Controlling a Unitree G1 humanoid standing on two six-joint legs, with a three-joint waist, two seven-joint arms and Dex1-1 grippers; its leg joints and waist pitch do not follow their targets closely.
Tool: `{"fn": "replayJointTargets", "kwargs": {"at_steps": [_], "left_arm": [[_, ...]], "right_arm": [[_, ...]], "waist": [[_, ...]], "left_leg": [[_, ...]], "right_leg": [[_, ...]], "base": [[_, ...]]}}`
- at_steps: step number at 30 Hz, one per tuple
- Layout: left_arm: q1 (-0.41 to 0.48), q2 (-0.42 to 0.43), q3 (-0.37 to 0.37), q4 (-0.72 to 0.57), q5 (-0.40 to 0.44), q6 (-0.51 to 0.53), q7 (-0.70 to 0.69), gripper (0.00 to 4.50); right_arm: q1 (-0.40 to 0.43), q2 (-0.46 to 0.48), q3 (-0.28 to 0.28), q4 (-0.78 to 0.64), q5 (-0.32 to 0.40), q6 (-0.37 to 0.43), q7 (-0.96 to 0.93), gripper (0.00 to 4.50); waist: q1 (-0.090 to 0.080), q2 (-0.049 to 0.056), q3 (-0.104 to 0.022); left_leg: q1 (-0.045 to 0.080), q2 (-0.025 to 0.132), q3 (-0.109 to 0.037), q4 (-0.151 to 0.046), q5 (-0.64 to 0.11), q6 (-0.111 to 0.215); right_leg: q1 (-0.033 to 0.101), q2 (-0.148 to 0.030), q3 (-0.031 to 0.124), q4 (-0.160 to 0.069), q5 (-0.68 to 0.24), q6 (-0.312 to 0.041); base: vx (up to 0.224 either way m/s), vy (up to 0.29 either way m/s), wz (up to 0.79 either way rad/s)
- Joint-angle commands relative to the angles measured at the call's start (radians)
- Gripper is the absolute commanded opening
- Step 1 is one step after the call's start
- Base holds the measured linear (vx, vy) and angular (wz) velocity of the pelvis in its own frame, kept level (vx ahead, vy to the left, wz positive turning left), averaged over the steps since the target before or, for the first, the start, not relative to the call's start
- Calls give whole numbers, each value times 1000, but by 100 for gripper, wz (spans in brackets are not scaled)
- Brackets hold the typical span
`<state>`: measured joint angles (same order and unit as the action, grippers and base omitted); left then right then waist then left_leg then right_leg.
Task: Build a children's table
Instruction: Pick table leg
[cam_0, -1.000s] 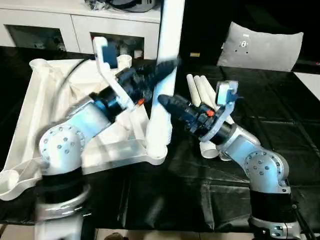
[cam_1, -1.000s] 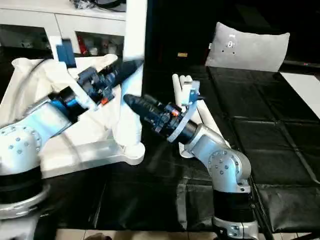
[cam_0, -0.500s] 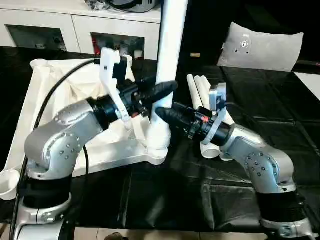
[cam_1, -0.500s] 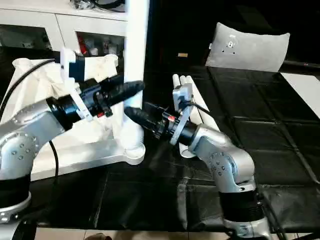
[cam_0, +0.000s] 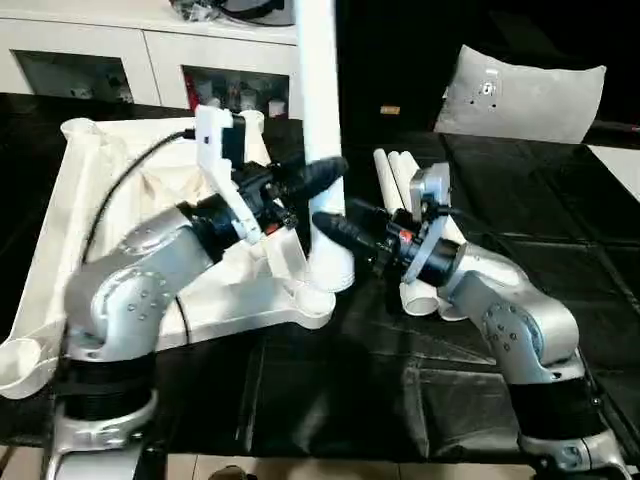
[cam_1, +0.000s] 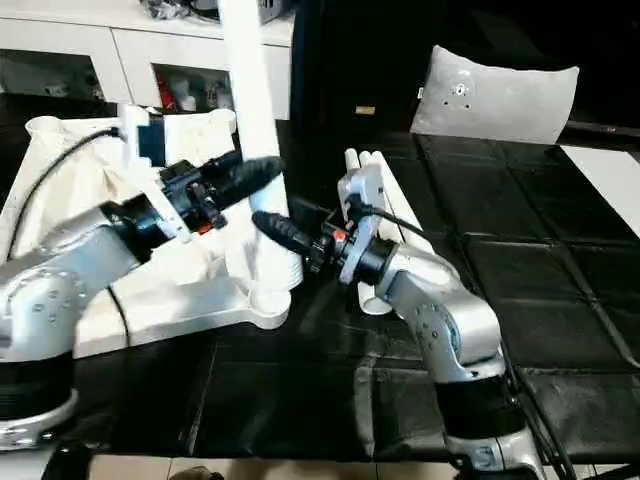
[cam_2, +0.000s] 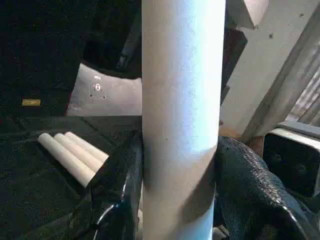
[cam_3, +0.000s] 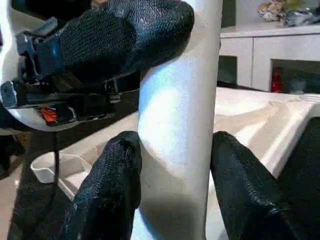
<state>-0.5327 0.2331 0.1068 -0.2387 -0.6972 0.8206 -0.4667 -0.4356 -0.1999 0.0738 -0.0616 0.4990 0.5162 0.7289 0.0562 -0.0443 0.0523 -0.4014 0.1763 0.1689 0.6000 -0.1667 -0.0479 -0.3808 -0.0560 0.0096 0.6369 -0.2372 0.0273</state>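
Children's table parts lay on a black-covered table (cam_0: 330, 390): the white top (cam_0: 120, 180) rested upside down, ribbed underside up, on the robot's left, and 1 leg (cam_0: 322, 130) stood nearly upright with its wide end at the near corner socket (cam_0: 318, 300). Both hands were clamped on that leg, the left hand (cam_0: 318, 172) higher and the right hand (cam_0: 332, 226) just below it, black fingers (cam_3: 107, 185) pressed against each side of the tube. The leg appeared to lean slightly, and its end looked not fully seated in the socket. To do this step well, I judge the 2 hands should bring the tube square over the socket before pushing down, pressing along the leg's own axis so it does not jam or tip the top. 3 spare legs (cam_0: 405, 180) lay side by side, touching, just beyond the right hand. Behind stood a white cabinet (cam_0: 150, 50), its contents too unclear to name, and a grey-white pillow (cam_0: 525, 90).
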Motion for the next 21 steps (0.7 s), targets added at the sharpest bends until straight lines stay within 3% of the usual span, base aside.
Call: {"fn": "replayJointTargets", "kwargs": {"at_steps": [1,12,15,21], "left_arm": [[-14,-9,2,11,17,-2,48,185],[-33,-29,3,13,29,-14,80,185],[-48,-33,7,20,18,2,93,185],[-59,-38,21,34,-1,38,106,185]], "right_arm": [[-7,-10,7,5,-33,-13,-18,180],[-26,-2,8,28,-59,-29,-53,180],[-33,0,0,35,-46,-21,-52,250],[-44,7,-27,25,3,17,-52,296]], "waist": [[-2,9,-65],[-2,8,-66],[-2,8,-65],[-2,8,-66]], "left_leg": [[33,36,-5,-65,-121,-37],[34,36,-5,-63,-115,-29],[34,36,-5,-63,-115,-30],[33,34,-4,-62,-112,-27]], "right_leg": [[38,-48,18,-66,60,-191],[37,-48,18,-66,61,-193],[37,-48,18,-65,62,-195],[37,-47,18,-65,63,-194]], "base": [[0,0,0],[0,0,0],[0,0,0],[0,0,0]]}}
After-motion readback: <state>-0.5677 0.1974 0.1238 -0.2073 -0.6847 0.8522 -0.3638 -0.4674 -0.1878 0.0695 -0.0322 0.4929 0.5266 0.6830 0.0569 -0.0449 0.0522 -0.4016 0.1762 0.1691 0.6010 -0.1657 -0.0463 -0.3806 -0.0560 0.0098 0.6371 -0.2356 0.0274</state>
